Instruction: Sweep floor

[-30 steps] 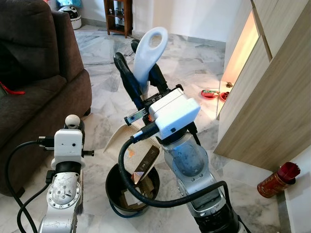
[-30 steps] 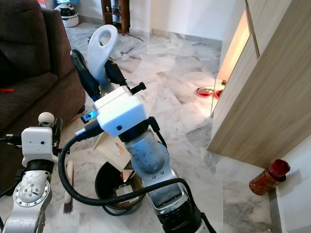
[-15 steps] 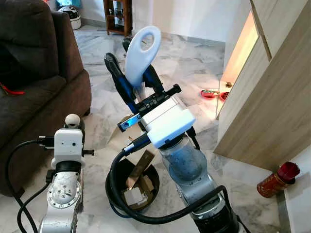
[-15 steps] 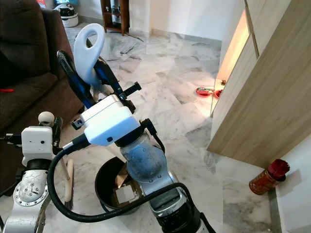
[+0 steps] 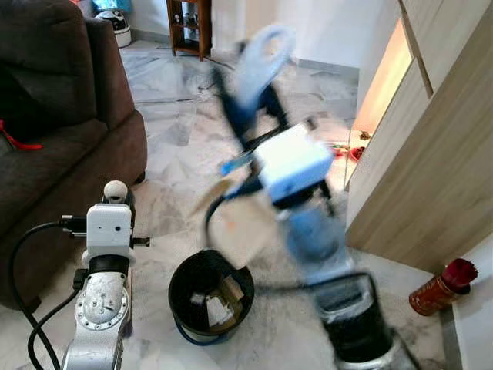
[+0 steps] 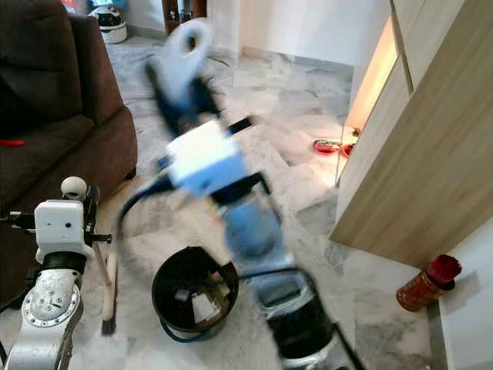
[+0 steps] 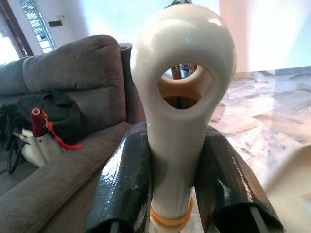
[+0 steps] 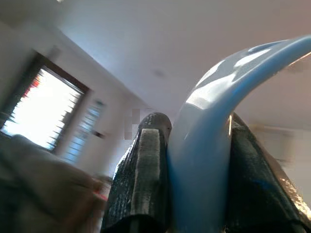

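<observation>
Both grippers pinch tools: right gripper [image 5: 258,92] clamps the blurry dustpan [image 5: 262,58] upper centre, left gripper [image 7: 177,194] the brush [image 6: 108,297]. Bin [image 5: 209,297] emptying looks done; next, lower dustpan.

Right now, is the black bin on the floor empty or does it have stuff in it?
Not empty. The black bin stands upright on the marble floor, with pale scraps on its bottom.

One black bin [image 5: 209,297] stands on the marble floor [image 5: 177,131], with a few scraps inside, too jumbled to count. One brush [image 6: 108,297] stands beside it. One pale blue dustpan handle [image 5: 262,58], blurred, rises above. One brown sofa [image 5: 54,123], one red canister [image 5: 441,287], one wooden cabinet [image 5: 431,154], one small dark shelf unit [image 5: 191,23]. Two silver arms, each with one claw.
</observation>
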Robot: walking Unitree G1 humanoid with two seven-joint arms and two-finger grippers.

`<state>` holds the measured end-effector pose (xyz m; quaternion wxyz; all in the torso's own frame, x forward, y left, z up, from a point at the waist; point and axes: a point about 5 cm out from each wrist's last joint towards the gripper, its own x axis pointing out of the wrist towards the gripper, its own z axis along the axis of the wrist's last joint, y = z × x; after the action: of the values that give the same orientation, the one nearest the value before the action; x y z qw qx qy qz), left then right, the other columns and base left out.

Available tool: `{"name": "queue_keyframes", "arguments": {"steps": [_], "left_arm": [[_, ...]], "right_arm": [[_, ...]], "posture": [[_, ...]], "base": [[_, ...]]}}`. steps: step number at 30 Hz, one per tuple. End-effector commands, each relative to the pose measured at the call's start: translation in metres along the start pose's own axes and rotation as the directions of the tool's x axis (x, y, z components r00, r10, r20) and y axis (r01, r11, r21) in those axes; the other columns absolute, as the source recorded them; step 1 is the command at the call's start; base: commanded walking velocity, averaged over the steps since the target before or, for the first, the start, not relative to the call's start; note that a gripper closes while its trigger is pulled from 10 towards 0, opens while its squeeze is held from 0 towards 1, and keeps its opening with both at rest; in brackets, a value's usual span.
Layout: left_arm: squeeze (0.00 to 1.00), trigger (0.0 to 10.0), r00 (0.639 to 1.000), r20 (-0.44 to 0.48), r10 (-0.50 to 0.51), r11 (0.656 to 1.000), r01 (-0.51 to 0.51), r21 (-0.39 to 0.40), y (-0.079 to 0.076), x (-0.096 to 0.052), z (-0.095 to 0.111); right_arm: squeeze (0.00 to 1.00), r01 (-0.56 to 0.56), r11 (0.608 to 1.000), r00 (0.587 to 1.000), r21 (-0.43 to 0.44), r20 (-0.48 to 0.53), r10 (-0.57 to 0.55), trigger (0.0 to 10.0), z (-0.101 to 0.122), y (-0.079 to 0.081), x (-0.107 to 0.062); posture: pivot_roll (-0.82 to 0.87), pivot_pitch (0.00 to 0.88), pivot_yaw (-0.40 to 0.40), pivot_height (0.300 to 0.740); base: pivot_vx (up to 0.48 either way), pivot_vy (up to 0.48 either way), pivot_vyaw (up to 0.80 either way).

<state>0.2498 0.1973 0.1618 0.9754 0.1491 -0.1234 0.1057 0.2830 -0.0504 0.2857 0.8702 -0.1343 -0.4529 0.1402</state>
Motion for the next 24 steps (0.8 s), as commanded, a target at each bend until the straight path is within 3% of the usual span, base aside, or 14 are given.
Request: {"name": "queue_keyframes", "arguments": {"steps": [1, 2, 4, 6, 12, 15, 18, 24], "left_arm": [[0.00, 10.0, 0.999, 0.051, -0.004, 1.000, 0.004, 0.004, 0.000, 0.003, 0.007], [0.00, 10.0, 0.999, 0.051, -0.004, 1.000, 0.004, 0.004, 0.000, 0.003, 0.007], [0.00, 10.0, 0.999, 0.049, -0.008, 1.000, 0.008, 0.001, -0.001, 0.002, 0.007], [0.00, 10.0, 0.999, 0.048, -0.009, 1.000, 0.009, 0.000, -0.001, 0.002, 0.007], [0.00, 10.0, 0.999, 0.041, -0.023, 1.000, 0.023, -0.003, -0.002, 0.000, 0.006], [0.00, 10.0, 0.999, 0.038, -0.026, 1.000, 0.026, -0.001, -0.001, -0.001, 0.006], [0.00, 10.0, 0.999, 0.034, -0.038, 0.999, 0.038, 0.002, 0.000, -0.002, 0.005], [0.00, 10.0, 0.998, 0.034, -0.059, 0.998, 0.059, 0.001, 0.000, -0.004, 0.005]], "right_arm": [[0.00, 0.081, 0.992, 0.996, -0.101, -0.028, -0.084, 10.0, -0.012, -0.031, 0.001], [0.00, 0.081, 0.992, 0.996, -0.101, -0.028, -0.084, 10.0, -0.012, -0.031, 0.001], [0.00, 0.122, 0.979, 0.987, -0.162, -0.088, -0.138, 10.0, -0.028, -0.053, -0.006], [0.00, 0.128, 0.976, 0.984, -0.174, -0.101, -0.147, 10.0, -0.032, -0.057, -0.008], [0.00, 0.170, 0.948, 0.938, -0.269, -0.250, -0.239, 10.0, -0.069, -0.090, -0.042], [0.00, 0.175, 0.947, 0.927, -0.268, -0.280, -0.250, 10.0, -0.076, -0.093, -0.052], [0.00, 0.176, 0.945, 0.896, -0.275, -0.352, -0.270, 10.0, -0.089, -0.095, -0.073], [0.00, 0.147, 0.948, 0.869, -0.281, -0.421, -0.260, 10.0, -0.104, -0.091, -0.096]], "posture": [[0.04, 0.061, -0.052, 0.740], [0.04, 0.061, -0.052, 0.740], [0.04, 0.064, -0.053, 0.740], [0.04, 0.064, -0.053, 0.740], [0.05, 0.066, -0.050, 0.740], [0.05, 0.065, -0.049, 0.740], [0.05, 0.061, -0.044, 0.740], [0.05, 0.053, -0.038, 0.740]], "base": [[0.000, 0.000, 0.00], [0.000, 0.000, 0.00], [0.000, 0.000, 0.00], [0.000, 0.000, 0.00], [0.000, 0.000, 0.00], [0.000, 0.000, 0.00], [0.000, 0.000, 0.00], [0.000, 0.000, 0.00]]}}
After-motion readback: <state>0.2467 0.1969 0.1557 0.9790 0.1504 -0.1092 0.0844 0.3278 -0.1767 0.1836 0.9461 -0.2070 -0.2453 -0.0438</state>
